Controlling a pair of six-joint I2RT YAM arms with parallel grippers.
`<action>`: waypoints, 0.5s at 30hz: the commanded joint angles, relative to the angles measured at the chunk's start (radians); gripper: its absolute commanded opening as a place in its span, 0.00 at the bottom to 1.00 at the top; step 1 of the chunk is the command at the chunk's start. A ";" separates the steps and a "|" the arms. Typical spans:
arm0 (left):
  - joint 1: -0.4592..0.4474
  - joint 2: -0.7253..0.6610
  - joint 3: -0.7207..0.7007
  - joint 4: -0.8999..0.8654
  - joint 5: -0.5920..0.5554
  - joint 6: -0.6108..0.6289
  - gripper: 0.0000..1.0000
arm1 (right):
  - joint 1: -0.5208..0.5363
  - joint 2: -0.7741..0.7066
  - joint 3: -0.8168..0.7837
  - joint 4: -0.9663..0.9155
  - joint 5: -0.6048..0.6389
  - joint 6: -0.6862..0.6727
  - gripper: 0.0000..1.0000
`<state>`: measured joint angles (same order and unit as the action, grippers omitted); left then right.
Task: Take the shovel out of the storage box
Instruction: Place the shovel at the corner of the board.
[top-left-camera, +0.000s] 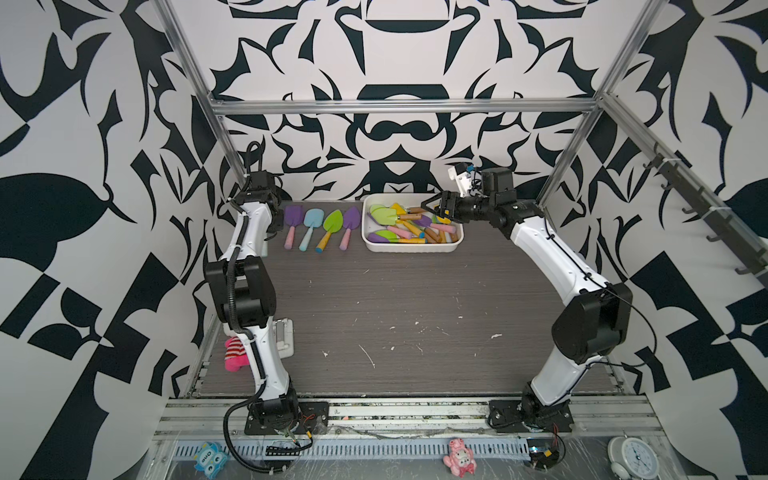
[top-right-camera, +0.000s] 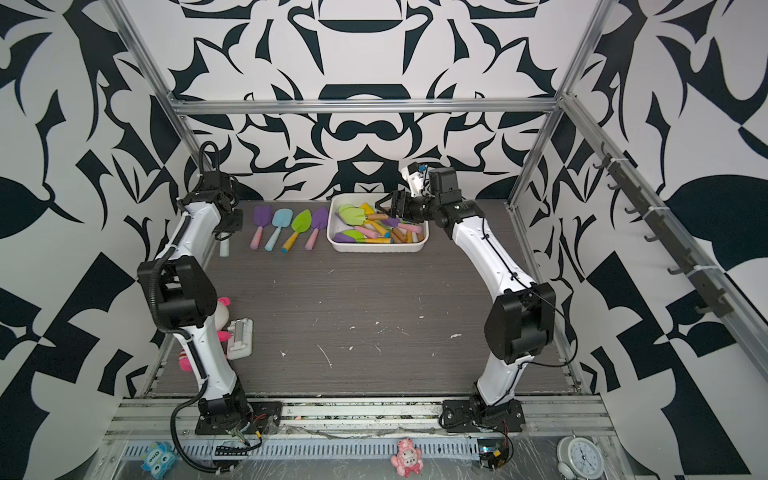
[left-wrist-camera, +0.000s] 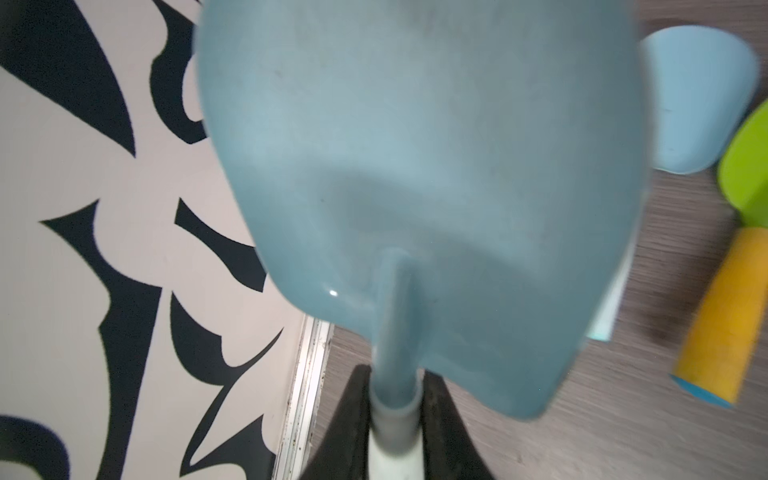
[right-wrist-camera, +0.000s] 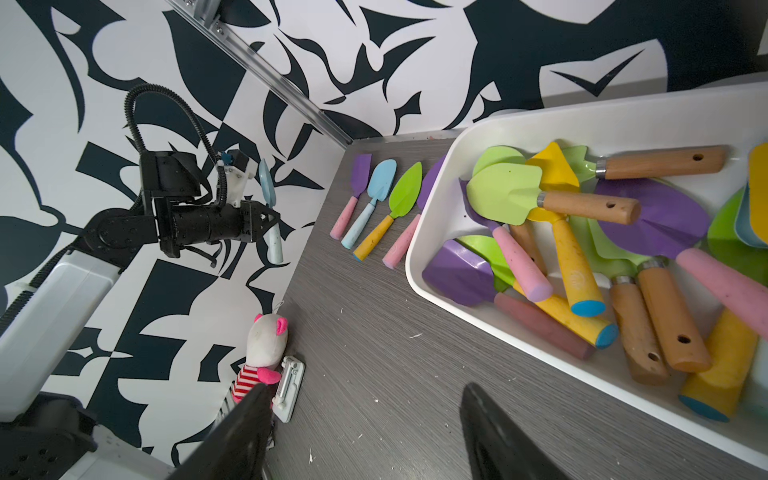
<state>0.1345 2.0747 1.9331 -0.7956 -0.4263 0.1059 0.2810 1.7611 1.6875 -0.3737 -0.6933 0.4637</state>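
Left tool (left-wrist-camera: 395, 428) grips the blue shovel (left-wrist-camera: 415, 145); a slack hold could drop it. Right tool (top-left-camera: 430, 208), open, could snag the storage box (top-left-camera: 409, 249).

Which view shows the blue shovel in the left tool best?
Right wrist: the whole blue shovel shows, clamped in the left tool. Left wrist shows only its blade, neck and handle top, close up. In a top view just its handle pokes below the arm.

Right pincer (top-left-camera: 430, 209) agape over storage box (top-left-camera: 411, 249)
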 joint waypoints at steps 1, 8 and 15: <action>0.023 0.056 0.043 0.076 -0.038 0.016 0.15 | 0.000 0.001 0.066 -0.045 0.001 -0.017 0.75; 0.029 0.231 0.159 0.148 -0.021 0.009 0.15 | 0.007 0.023 0.066 -0.075 0.021 -0.010 0.75; 0.028 0.397 0.368 0.111 -0.006 0.014 0.15 | 0.016 0.033 0.063 -0.107 0.046 -0.012 0.74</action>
<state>0.1635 2.4382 2.2299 -0.6800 -0.4412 0.1131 0.2893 1.8015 1.7138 -0.4660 -0.6640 0.4641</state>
